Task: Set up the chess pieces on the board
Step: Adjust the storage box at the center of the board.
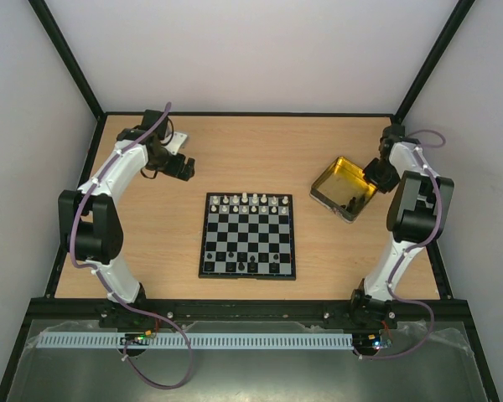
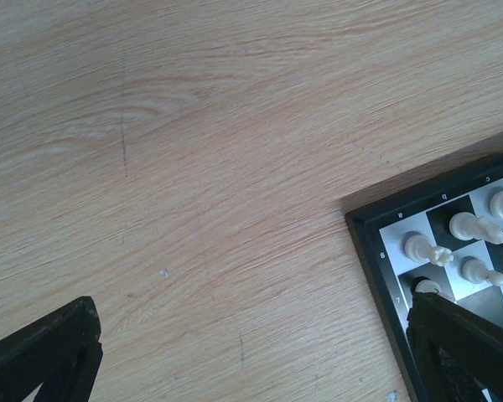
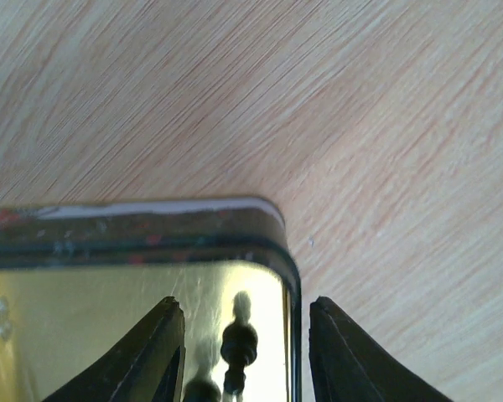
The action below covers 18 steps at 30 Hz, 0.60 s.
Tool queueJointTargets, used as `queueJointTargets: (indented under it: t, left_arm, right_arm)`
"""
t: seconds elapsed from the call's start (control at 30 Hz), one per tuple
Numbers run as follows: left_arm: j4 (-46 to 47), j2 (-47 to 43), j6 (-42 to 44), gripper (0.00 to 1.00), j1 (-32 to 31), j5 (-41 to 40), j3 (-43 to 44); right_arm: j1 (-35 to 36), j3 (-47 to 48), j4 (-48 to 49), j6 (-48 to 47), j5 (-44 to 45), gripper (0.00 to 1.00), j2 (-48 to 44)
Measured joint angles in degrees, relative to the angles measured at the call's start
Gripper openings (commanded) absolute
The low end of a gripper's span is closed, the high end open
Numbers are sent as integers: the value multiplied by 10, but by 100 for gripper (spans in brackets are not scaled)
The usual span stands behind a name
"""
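Right gripper (image 3: pixel 245 303), half open and empty, hung over the tray's (image 3: pixel 134 230) corner rim above a black piece (image 3: pixel 239 342); bare table (image 3: pixel 402 126) lay beyond.

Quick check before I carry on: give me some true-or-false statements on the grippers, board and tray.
1. The right gripper is shut on a black piece. False: its jaws stand apart around a black piece in the gold tray, clear of it.
2. White pieces line the board's far side. True.
3. The left gripper holds a white piece. False: it is open and empty over the table, beside the board.
4. The tray holds black pieces. True.
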Motion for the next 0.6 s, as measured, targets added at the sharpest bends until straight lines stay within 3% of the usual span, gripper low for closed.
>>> queueJointTargets:
  t: [0.37, 0.6]
  left_arm:
    - [0, 0, 0, 99, 0, 2, 0]
    - [0, 0, 0, 99, -3, 1, 0]
  right_arm:
    - [125, -12, -9, 4, 11, 40, -80]
    - [125, -11, -9, 8, -5, 40, -79]
